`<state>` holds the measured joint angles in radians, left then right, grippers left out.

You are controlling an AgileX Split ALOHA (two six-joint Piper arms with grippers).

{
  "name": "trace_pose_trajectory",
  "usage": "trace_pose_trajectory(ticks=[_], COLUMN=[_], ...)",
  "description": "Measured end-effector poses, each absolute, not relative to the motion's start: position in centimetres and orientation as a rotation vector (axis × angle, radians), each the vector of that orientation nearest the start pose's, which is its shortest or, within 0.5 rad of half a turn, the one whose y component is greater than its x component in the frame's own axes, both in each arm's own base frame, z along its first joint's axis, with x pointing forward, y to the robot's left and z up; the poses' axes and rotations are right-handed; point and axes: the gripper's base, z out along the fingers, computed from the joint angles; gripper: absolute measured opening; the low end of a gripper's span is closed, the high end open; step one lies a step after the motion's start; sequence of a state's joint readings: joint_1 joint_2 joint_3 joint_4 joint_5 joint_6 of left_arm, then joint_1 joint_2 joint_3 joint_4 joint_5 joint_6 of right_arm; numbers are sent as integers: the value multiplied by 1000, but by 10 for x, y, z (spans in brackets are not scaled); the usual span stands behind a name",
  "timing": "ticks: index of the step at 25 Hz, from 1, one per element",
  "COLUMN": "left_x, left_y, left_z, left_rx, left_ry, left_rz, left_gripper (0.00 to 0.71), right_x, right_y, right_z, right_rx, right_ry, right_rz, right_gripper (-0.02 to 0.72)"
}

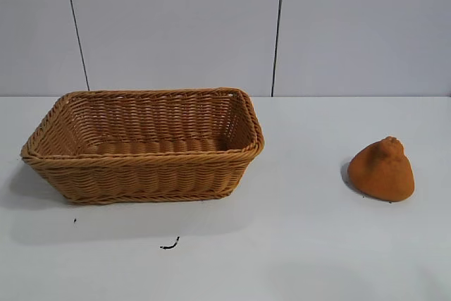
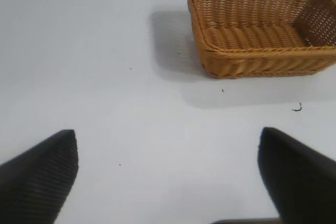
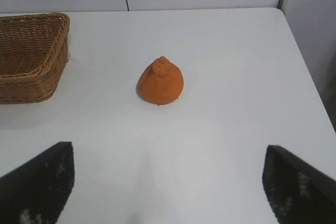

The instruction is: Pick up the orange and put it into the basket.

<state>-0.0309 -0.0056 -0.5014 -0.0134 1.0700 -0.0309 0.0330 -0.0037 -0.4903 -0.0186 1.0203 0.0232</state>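
The orange (image 1: 381, 169), a lumpy dull-orange cone with a knobbed top, sits on the white table at the right. It also shows in the right wrist view (image 3: 160, 81), well ahead of my right gripper (image 3: 169, 150), which is open and empty. The tan wicker basket (image 1: 144, 157) stands at the left and is empty. It also shows in the left wrist view (image 2: 252, 59), far ahead of my left gripper (image 2: 168, 135), which is open and empty. Neither gripper shows in the exterior view.
A small black mark (image 1: 169, 245) lies on the table in front of the basket. The basket's corner (image 3: 31, 82) shows in the right wrist view. The table's side edge (image 3: 310, 72) runs past the orange.
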Motion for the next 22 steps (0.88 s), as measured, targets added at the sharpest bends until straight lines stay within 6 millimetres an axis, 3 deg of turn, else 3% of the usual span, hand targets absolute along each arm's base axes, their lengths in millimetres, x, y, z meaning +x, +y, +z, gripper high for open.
trace_pose_trajectory(ticks=[15,18,22], left_x=[-6,-6,-6], left_y=[-1,-1,-1], left_z=[277,277,277], left_rx=[1,1,1], left_ry=[2047,2047,2047], left_rz=[-55,-55,-55], left_gripper=[666,666,666], right_x=[-3,3,33], right_y=[-2,-1,0], right_z=[279,292,319], right_rx=[-9,-10,-12], right_ry=[2002,2021,2122], right_rz=[14,14,12], right_gripper=[673,673,673])
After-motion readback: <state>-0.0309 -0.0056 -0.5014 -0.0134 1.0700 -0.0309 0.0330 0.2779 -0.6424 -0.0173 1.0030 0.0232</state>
